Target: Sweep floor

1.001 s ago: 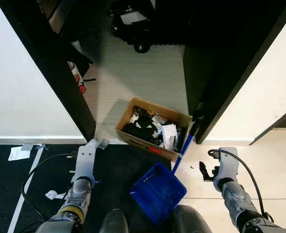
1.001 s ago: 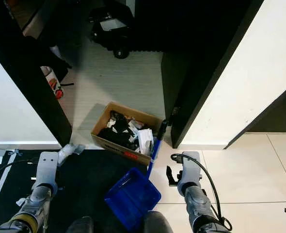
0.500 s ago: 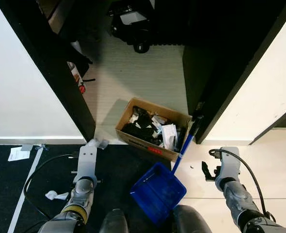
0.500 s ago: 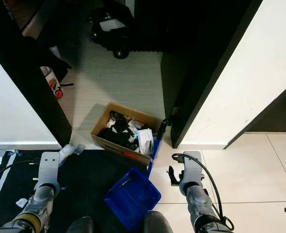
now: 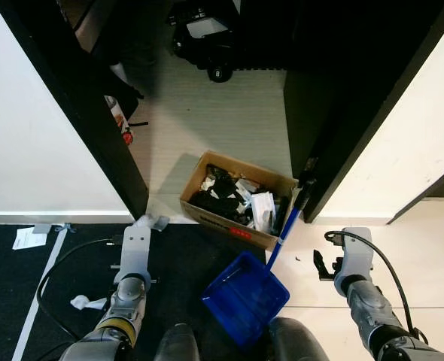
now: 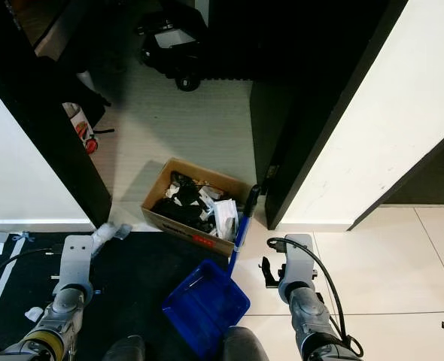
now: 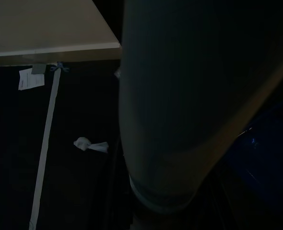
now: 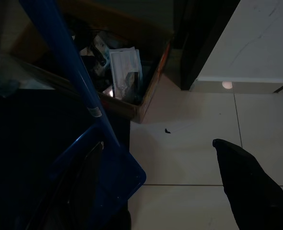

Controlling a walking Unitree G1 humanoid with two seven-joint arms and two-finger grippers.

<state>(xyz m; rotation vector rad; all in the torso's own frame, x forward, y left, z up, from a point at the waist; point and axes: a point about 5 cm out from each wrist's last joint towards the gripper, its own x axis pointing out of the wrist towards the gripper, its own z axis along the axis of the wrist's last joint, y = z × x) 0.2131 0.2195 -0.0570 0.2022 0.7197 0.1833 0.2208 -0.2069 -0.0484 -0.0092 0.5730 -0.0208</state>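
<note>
the blue dustpan [image 5: 245,296] sits on the floor right in front of the robot's feet, w/ its long blue handle [image 5: 286,229] going up and away from the robot, leaning to the robot's right, top end by the dark door edge next to the cardboard box [image 5: 237,198] full of junk. the right gripper [image 5: 321,265] is high over the pale tiles, just to the right of that handle, so the handle is on its left side and near. it holds nothing; can't tell if it's open or closed. the left gripper is over the black mat [image 5: 26,293]; can't tell its state either. right arm is much closer to the handle, so prob the one to grab it. a small white scrap [image 5: 84,302] lies on the mat by the left arm.
</note>
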